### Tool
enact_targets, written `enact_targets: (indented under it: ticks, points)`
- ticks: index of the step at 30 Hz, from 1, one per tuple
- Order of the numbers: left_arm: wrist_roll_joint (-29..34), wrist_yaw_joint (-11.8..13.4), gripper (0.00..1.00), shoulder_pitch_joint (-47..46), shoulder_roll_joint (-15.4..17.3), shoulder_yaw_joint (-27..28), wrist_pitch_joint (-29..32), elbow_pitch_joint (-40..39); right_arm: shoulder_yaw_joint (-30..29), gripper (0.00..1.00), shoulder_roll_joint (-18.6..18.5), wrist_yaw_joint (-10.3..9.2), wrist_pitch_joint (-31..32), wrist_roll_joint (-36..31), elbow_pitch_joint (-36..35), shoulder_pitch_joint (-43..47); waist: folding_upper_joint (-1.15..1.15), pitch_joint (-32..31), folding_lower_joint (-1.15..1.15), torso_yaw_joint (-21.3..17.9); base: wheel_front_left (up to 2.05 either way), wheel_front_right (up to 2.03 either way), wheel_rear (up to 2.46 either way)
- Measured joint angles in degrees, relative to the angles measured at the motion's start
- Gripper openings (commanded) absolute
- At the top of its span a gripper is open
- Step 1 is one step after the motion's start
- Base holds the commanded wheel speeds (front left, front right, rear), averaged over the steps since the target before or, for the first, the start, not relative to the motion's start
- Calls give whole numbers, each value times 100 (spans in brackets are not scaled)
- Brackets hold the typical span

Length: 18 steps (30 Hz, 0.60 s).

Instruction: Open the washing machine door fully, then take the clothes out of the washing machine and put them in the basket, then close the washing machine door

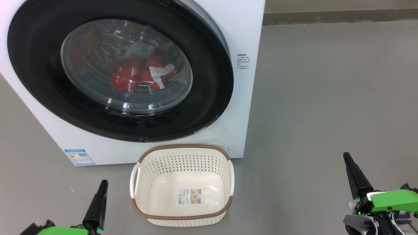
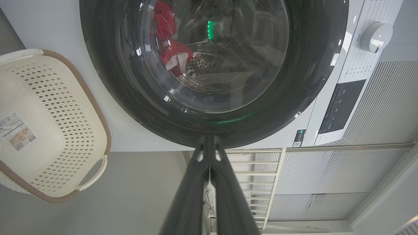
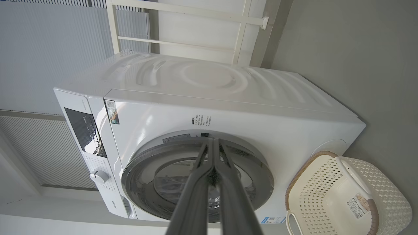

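Observation:
The white washing machine [image 1: 241, 36] stands ahead with its round black-rimmed door [image 1: 39, 81] closed against the front. Red and white clothes [image 1: 137, 76] show through the glass, also clothes [image 2: 169, 52] in the left wrist view. The cream basket [image 1: 183, 153] with a brown rim sits empty on the floor just before the machine, basket [image 2: 94, 111], basket [image 3: 385, 195]. My left gripper [image 1: 104, 182] is shut, low at the lower left, left of the basket. My right gripper [image 1: 346, 155] is shut at the lower right, well clear of the machine. Neither holds anything.
Grey floor [image 1: 326, 98] stretches to the right of the machine and around the basket. The machine's control panel and dial [image 2: 375, 36] lie on its upper front. A ribbed wall and a white frame [image 3: 183, 19] stand behind the machine.

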Motion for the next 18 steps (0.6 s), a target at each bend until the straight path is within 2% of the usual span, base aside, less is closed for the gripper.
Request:
enact_targets:
  ticks: [18]
  points:
    - [0, 0, 0, 0, 0, 0, 0, 0, 0, 0, 0, 0, 0, 0, 0, 0, 0, 0, 0, 0, 0, 0, 0]
